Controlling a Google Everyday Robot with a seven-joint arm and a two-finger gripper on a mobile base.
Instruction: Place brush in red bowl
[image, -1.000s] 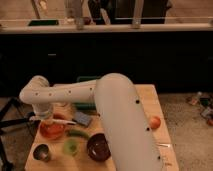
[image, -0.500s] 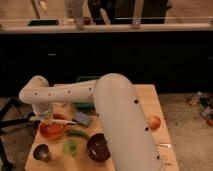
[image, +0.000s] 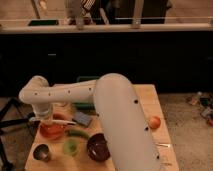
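Note:
The red bowl (image: 52, 131) sits near the left edge of the wooden table (image: 150, 100). The brush (image: 59, 120), slim and white, lies level across the top of the bowl and sticks out on both sides. My gripper (image: 44, 116) hangs at the end of the white arm, directly over the left part of the bowl and right at the brush. It is opening and no longer grips the brush.
A dark rectangular block (image: 82, 118) lies just right of the bowl, with a green vegetable (image: 78, 134) in front. Along the front stand a metal cup (image: 42, 152), a green cup (image: 71, 146) and a dark brown bowl (image: 98, 147). An orange (image: 154, 122) and a fork (image: 163, 145) lie right.

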